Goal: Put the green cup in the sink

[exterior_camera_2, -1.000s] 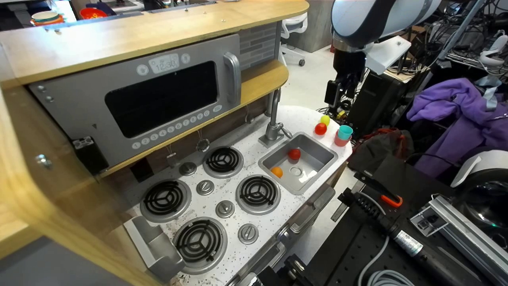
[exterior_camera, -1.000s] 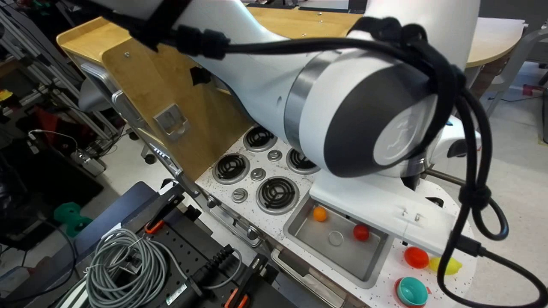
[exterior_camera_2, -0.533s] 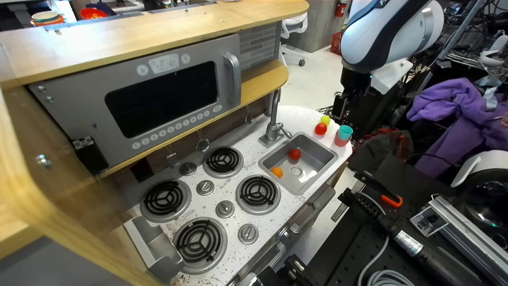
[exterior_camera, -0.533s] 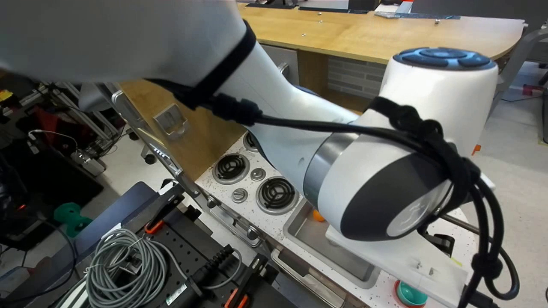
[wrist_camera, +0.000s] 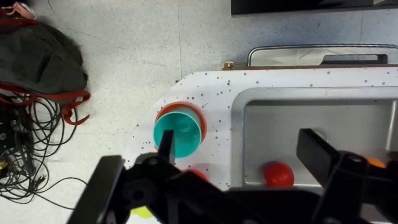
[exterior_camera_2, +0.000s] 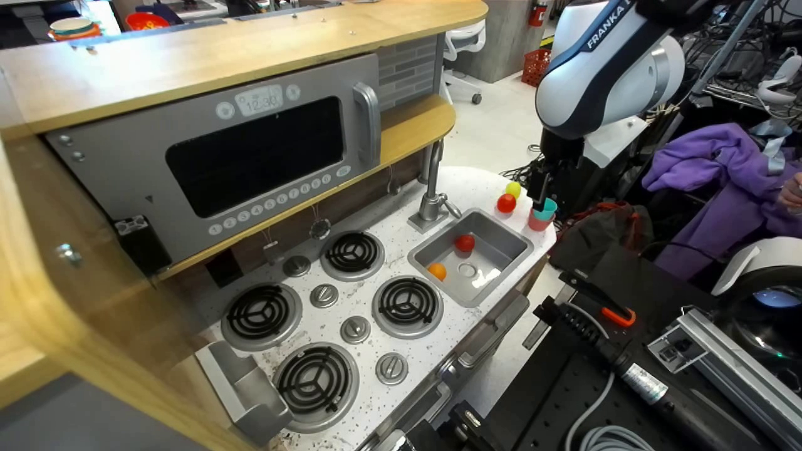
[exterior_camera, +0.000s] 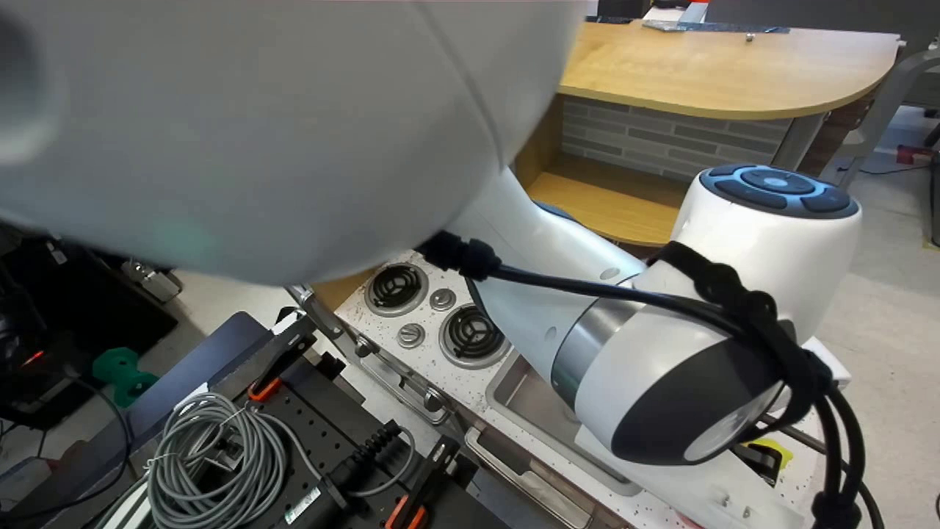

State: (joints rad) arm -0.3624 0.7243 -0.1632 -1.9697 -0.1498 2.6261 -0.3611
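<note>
We're sporting a mostly white arm (exterior_camera_2: 592,94), dark "FRANKA" stripe (exterior_camera_2: 606,28), black strapped-on cable (exterior_camera: 587,292), blue-and-black button pad (exterior_camera: 780,189), plus an all-black claw (wrist_camera: 240,144).

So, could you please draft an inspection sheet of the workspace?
Surface: white speckled counter.
Job's things: green cup nested in a red cup on the counter, beside the sink.
Clutter: red toy and orange toy in the sink; second red toy and yellow toy on the counter.
Tool: open, overlapping the green cup in the wrist view; contact unclear.
Held load: nothing seen.
Cables: black cable strapped along the arm; grey coil on a black bench; cable tangle on the floor.
Surroundings: dark bag on the floor; seemingly a person's hand at an exterior view's edge.
</note>
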